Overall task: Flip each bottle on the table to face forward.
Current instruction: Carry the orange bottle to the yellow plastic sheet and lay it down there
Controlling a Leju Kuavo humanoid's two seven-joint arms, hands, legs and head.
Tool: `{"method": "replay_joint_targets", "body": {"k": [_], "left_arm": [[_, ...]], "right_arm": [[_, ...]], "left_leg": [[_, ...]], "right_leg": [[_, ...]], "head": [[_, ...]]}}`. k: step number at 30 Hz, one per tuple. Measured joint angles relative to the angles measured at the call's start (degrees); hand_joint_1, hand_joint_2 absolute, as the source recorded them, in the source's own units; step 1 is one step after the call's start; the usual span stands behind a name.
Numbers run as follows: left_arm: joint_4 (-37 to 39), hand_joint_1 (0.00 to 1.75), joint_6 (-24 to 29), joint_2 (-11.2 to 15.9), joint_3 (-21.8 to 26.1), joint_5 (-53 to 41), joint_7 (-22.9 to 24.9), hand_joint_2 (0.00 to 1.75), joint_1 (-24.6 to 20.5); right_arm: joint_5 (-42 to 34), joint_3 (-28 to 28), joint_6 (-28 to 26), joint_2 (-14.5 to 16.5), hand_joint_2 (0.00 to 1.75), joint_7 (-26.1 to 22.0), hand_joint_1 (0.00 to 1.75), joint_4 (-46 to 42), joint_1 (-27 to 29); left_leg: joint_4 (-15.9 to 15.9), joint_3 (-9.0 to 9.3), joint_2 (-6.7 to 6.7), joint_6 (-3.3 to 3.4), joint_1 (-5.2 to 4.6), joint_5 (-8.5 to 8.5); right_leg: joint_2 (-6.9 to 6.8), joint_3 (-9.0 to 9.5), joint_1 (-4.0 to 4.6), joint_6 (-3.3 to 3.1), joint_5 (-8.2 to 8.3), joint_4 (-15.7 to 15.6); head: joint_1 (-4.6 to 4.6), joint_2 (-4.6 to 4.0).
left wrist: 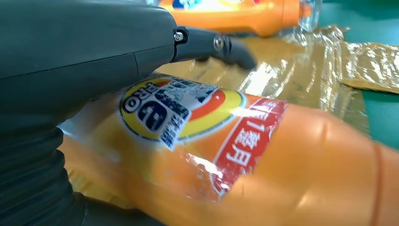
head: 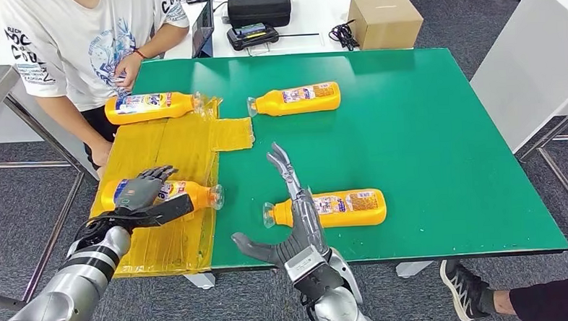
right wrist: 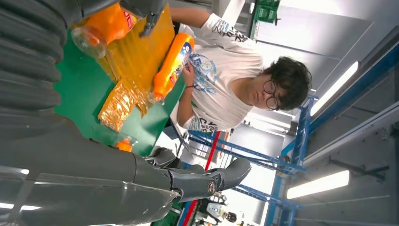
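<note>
Left hand [head: 144,193]: fingers are lying over the near-left bottle [head: 188,194], open.
Right hand [head: 298,225]: fingers are spreading released, above the near-right bottle [head: 341,208].

Under the fingers [head: 152,182] of our left hand [head: 144,196] lies a smooth, glossy orange plastic bottle [head: 168,194] with a shiny printed label [left wrist: 181,110]. Beneath it, the yellow sheet [head: 166,147] looks like crinkled, glossy film that catches the light. Beyond our fingertips the table top [head: 438,117] is a matt green, even surface. Our forearms [head: 66,293] look like brushed silver metal, our hands dark matt plastic with ribbed grey covers [left wrist: 28,183]. Past the table sits a dull brown cardboard box [head: 385,20].
</note>
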Motion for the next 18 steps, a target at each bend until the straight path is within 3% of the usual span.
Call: {"method": "replay_joint_targets", "body": {"k": [11,18], "left_arm": [[0.5,0.00,-14.6,2.3,1.8,7.9,-5.4,1.75,-0.1],[0.5,0.00,-20.0,3.4,3.5,13.8,-7.8,1.75,0.0]], "right_arm": [[-2.7,-1.4,1.3,0.7,1.75,0.1,0.00,2.6,-0.4],[-3.1,-1.9,1.3,1.2,1.75,0.1,0.00,4.4,-0.5]], "left_leg": [[-0.1,0.84,-0.09,-0.16,0.01,-0.17],[-0.1,0.92,-0.08,-0.17,0.01,-0.16]], "right_leg": [[-0.08,0.83,0.02,-0.15,-0.21,0.0],[-0.08,0.92,0.01,-0.14,-0.21,0.0]], "head": [[-0.01,0.00],[-0.01,0.00]]}}
